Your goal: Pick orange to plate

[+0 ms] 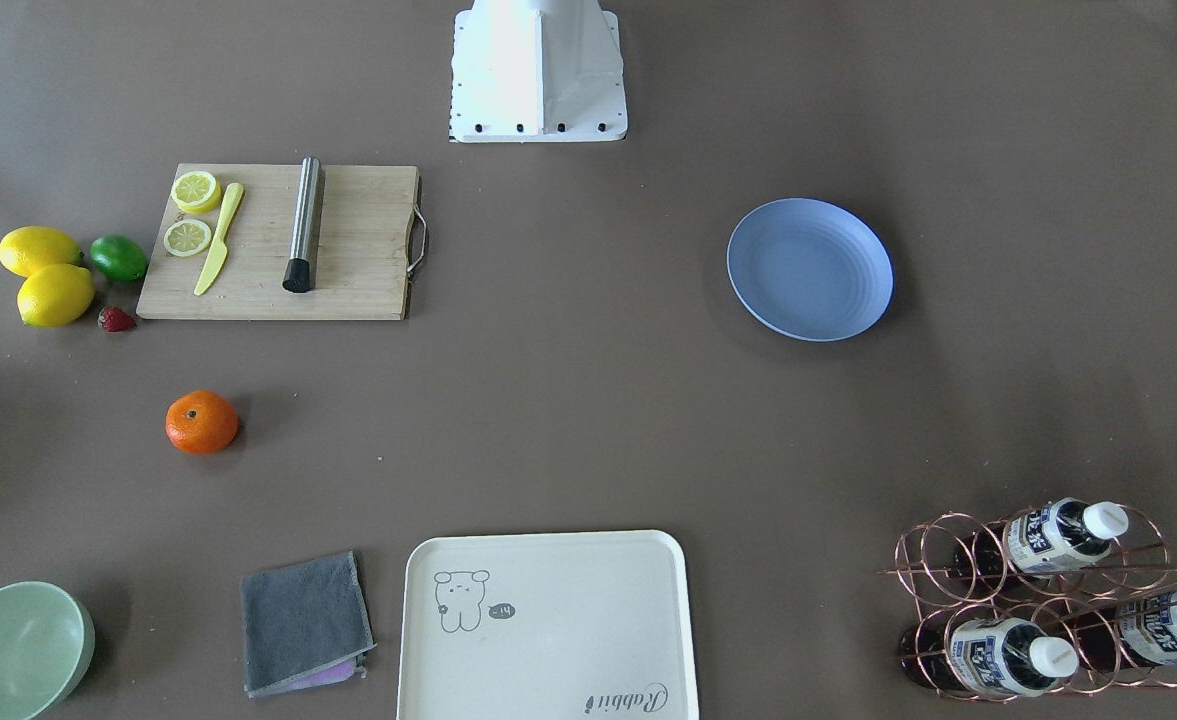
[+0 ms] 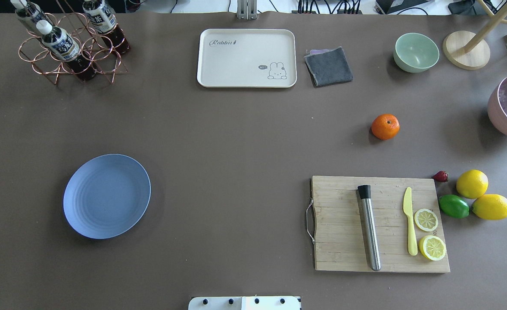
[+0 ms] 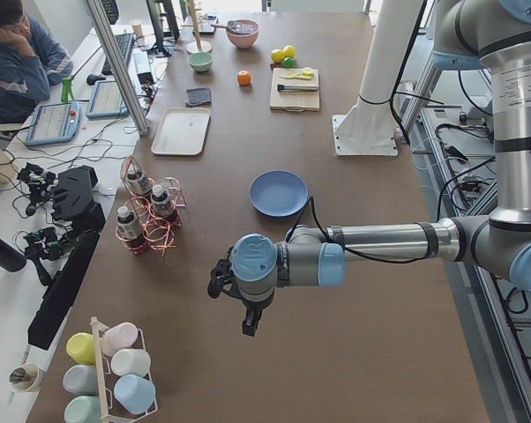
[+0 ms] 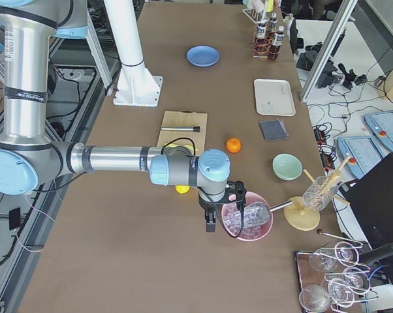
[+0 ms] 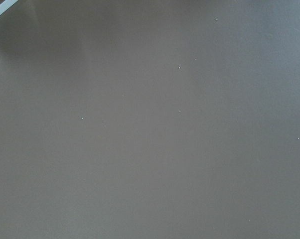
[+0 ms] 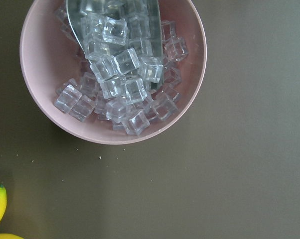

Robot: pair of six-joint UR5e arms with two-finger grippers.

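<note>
The orange (image 1: 202, 422) (image 2: 385, 126) lies alone on the brown table, between the cutting board and the grey cloth. The light-blue plate (image 1: 810, 269) (image 2: 107, 196) sits far across the table on the robot's left side, with nothing on it. My left gripper (image 3: 248, 326) shows only in the exterior left view, near the table end and well short of the plate (image 3: 279, 192); it is open. My right gripper (image 4: 209, 225) hangs beside a pink bowl, some way from the orange (image 4: 233, 145); it is open too.
A wooden cutting board (image 2: 380, 224) holds a steel rod, a yellow knife and lemon slices. Two lemons (image 2: 472, 184), a lime (image 2: 453, 206) and a strawberry lie beside it. A cream tray (image 2: 247, 58), grey cloth (image 2: 328, 66), green bowl (image 2: 416, 52), bottle rack (image 2: 70, 47) and pink bowl of ice cubes (image 6: 112, 69) stand around.
</note>
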